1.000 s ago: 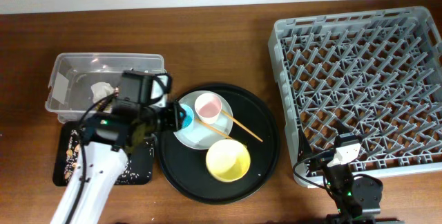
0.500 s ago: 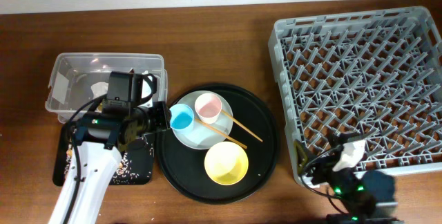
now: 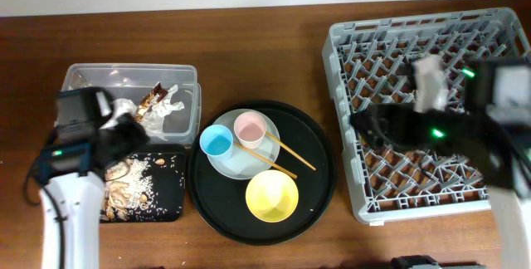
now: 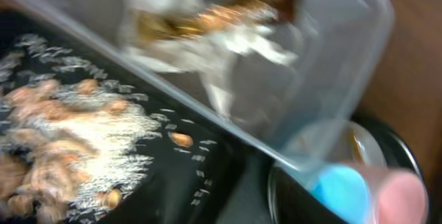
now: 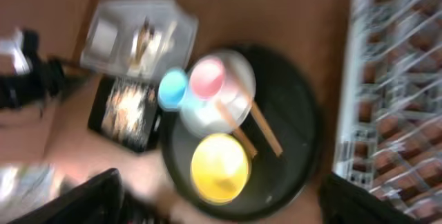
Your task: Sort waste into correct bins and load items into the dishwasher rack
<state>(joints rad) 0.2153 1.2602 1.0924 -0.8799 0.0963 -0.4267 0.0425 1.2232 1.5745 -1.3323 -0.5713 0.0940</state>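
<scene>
The clear tub (image 3: 124,70) holds a white napkin (image 3: 168,116) and foil wrappers (image 3: 156,97). The black tray (image 3: 170,202) holds beige food scraps (image 3: 129,182). A blue cup (image 3: 217,140), pink cup (image 3: 249,127) and chopsticks (image 3: 282,154) rest on the pale plate (image 3: 241,159), next to the yellow bowl (image 3: 272,195). The grey rack (image 3: 431,45) stands at the right. My left gripper (image 3: 126,134) hovers at the tub's front left; its fingers are blurred. My right gripper (image 3: 365,125) hangs over the rack's left part, fingers wide apart and empty in the right wrist view (image 5: 231,207).
The dishes sit on a large round black tray (image 3: 319,178) between the bins and the rack. The left wrist view shows the tub wall (image 4: 359,58), scraps (image 4: 62,134) and the blue cup (image 4: 342,186). Bare brown table lies behind and in front.
My left arm has drawn back leftward off the tub and plate, uncovering the wrappers. My right arm has risen from the table's front edge to above the rack.
</scene>
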